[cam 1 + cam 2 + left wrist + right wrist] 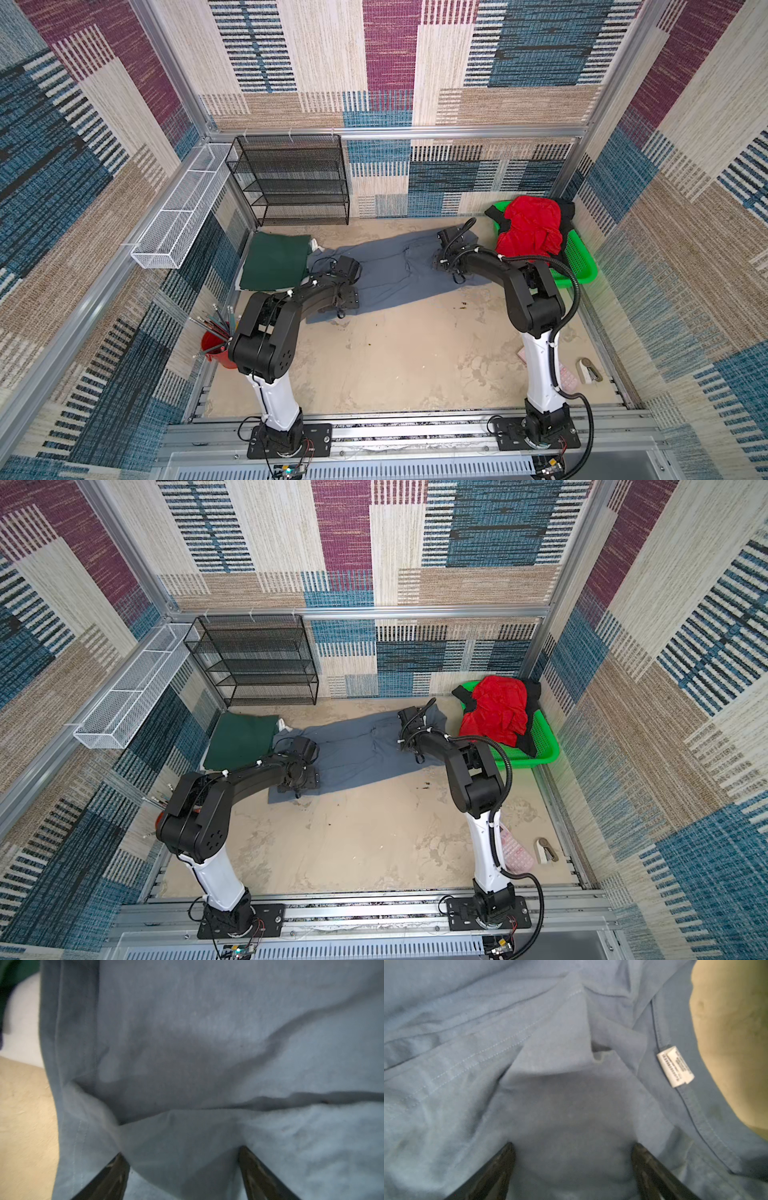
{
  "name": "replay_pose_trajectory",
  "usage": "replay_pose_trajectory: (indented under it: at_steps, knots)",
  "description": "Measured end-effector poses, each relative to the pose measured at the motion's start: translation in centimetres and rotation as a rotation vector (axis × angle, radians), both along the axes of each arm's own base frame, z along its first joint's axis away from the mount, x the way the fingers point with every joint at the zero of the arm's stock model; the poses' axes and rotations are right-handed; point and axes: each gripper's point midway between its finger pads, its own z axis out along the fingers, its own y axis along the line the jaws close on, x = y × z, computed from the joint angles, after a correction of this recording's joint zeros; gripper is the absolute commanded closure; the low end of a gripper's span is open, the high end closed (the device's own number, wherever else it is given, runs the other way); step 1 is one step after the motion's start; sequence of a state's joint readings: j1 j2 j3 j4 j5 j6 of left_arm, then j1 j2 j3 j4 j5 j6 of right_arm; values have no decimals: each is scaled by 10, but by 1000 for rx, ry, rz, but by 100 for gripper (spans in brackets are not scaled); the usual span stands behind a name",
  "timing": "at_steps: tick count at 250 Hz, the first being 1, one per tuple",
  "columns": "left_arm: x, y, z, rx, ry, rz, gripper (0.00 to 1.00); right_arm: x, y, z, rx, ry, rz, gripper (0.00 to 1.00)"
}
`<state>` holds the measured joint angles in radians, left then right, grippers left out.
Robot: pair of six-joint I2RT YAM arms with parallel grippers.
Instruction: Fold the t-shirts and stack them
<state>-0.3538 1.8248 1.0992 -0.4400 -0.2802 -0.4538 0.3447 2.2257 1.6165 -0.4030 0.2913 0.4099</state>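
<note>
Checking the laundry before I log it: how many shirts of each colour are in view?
Grey shirt: 1
Dark green shirt: 1
White shirt: 1, only an edge shows
Red shirt: 1
Black shirt: 1
Total: 5

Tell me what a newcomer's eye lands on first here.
The bright red t-shirt heaped in the green basket at the far right corner grabs the eye. Next, the slate grey t-shirt spread across the middle, with the left gripper and right gripper open at its two ends. A folded dark green t-shirt lies far left.
</note>
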Motion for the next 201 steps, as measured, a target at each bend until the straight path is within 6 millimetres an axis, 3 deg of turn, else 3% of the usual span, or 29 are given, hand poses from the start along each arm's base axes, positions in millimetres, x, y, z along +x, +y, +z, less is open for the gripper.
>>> replay_pose_trajectory:
  at_steps: [44, 77, 119, 165, 201]
  knots:
    - [-7, -7, -5, -41, -10, -3, 24, 26, 9, 1, -6, -29, 22, 10]
    - [-29, -21, -8, -84, -1, -32, 26, 36, 13, 1, -21, -40, 50, 8]
    - [-71, -37, -10, -99, 28, -76, 26, 48, 16, 4, -58, -52, 95, 7]
    - [-121, -56, -4, -142, 81, -96, 23, 46, 19, 4, -81, -46, 148, 4]
    - [-167, -55, 2, -212, 184, -55, 17, 49, 19, 10, -129, -47, 195, 1]
